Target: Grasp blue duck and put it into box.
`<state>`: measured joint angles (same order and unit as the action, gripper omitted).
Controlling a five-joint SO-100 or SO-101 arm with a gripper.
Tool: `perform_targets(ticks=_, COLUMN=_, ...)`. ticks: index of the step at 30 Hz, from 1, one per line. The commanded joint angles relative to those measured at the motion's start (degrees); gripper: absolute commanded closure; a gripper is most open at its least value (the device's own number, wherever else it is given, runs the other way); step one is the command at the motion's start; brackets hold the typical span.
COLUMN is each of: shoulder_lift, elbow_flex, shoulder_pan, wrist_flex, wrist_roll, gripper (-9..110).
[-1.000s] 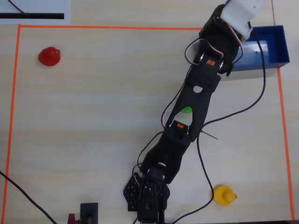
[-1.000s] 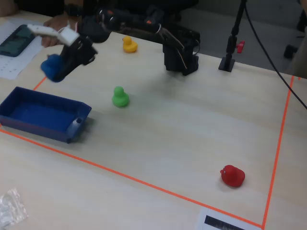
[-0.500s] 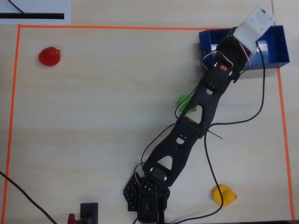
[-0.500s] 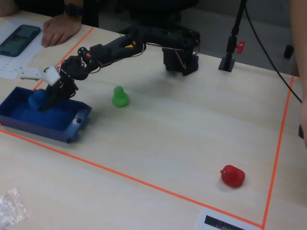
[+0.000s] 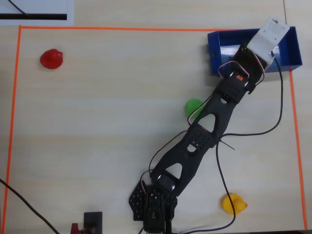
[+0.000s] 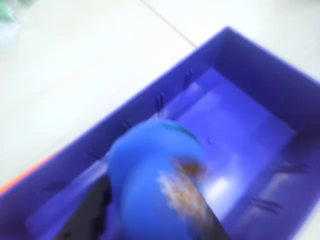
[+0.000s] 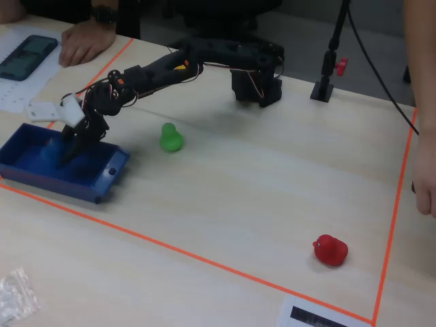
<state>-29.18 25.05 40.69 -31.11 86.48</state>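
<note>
Jaws clamped on blue duck (image 6: 152, 175), held low inside the box (image 6: 250, 130) above its floor, w/ arm reaching over from worktop (image 7: 259, 184): placing step, approx. complete; next move calls for parting jaws, then lifting clear.

A red duck (image 5: 51, 59) sits near the overhead view's upper-left corner of the orange tape border (image 5: 112, 29). A green duck (image 5: 193, 106) lies right of centre. A yellow duck (image 5: 233, 203) rests near the lower-right corner.
</note>
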Motion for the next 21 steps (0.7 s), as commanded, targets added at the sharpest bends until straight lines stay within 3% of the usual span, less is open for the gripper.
perform_targets(ticks=1, shoulder_lift=-1.8, elbow_flex=-1.2, shoulder_pan=0.8, wrist_flex=-2.5, wrist_roll=0.4, gripper=76)
perform_targets(ticks=6, shoulder_lift=-4.0, elbow_flex=-1.2, shoulder_pan=1.0, wrist_flex=-5.2, wrist_roll=-0.3, gripper=76)
perform_targets(ticks=9, shoulder_lift=-11.3, elbow_flex=-2.4, shoulder_pan=0.4, wrist_flex=-8.4, wrist_roll=-9.1, gripper=91)
perform_targets(ticks=10, shoulder_lift=-15.5, elbow_flex=-2.2, shoulder_pan=-0.1, wrist_flex=-11.1, wrist_roll=-12.7, gripper=101)
perform_targets(ticks=13, shoulder_lift=-32.2, elbow_flex=3.1, shoulder_pan=-3.4, wrist_flex=-27.5, wrist_roll=-18.4, gripper=101)
perform_targets(ticks=17, shoulder_lift=-60.8, elbow_flex=29.1, shoulder_pan=-12.9, wrist_flex=-42.3, wrist_roll=-15.2, gripper=101)
perform_targets(ticks=21, shoulder_lift=-91.9, elbow_flex=70.0, shoulder_pan=-22.9, wrist_flex=-38.8, wrist_roll=-11.1, gripper=101)
